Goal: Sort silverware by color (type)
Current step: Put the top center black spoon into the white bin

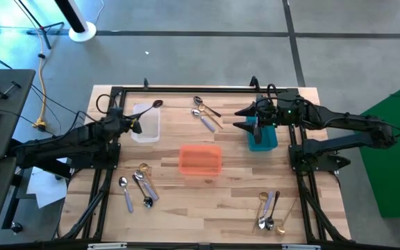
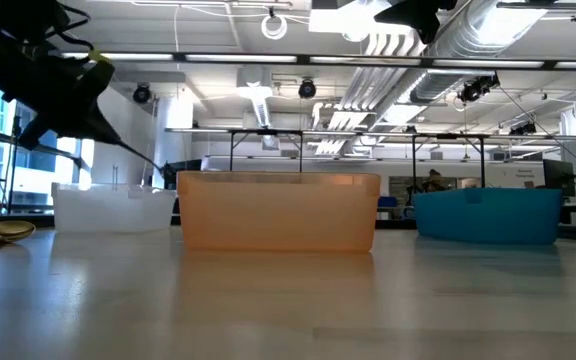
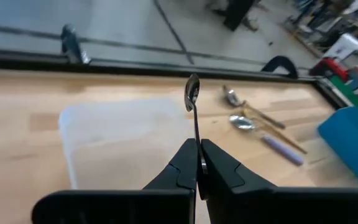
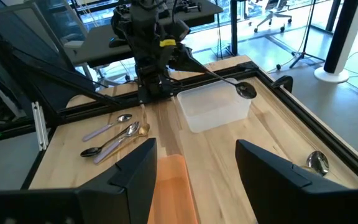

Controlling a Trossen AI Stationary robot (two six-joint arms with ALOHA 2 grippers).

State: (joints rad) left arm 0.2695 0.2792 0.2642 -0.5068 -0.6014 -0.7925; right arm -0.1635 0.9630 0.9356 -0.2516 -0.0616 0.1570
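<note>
From above, the left gripper (image 1: 132,125) pinches a black spoon (image 1: 151,110) by its handle, and the spoon pokes out over the clear bin (image 1: 146,123). If the spoon drops from here, its round end could hit the bin's edge and bounce onto the desk (image 1: 235,180). The right gripper (image 1: 245,118) hangs half open and empty beside the teal bin (image 1: 262,139). The orange bin (image 1: 200,160) sits in the middle. Other spoons lie in three small heaps on the wood.

From desk height, the orange bin (image 2: 278,210) looks soft and see-through, with the clear one on one side and the teal one on the other. A gold spoon (image 2: 3,232) lies at the edge.

From the left wrist, the gripper's fingers (image 3: 219,171) are shut tight on the thin shiny handle. The spoon (image 3: 192,99) slants outward and a little down, so it could slip or twist. The clear bin (image 3: 123,140) looks milky and smooth.

From the right wrist, the two dark fingers (image 4: 272,165) stand apart. A heap of spoons (image 4: 114,137) lies on the pale striped wood.
</note>
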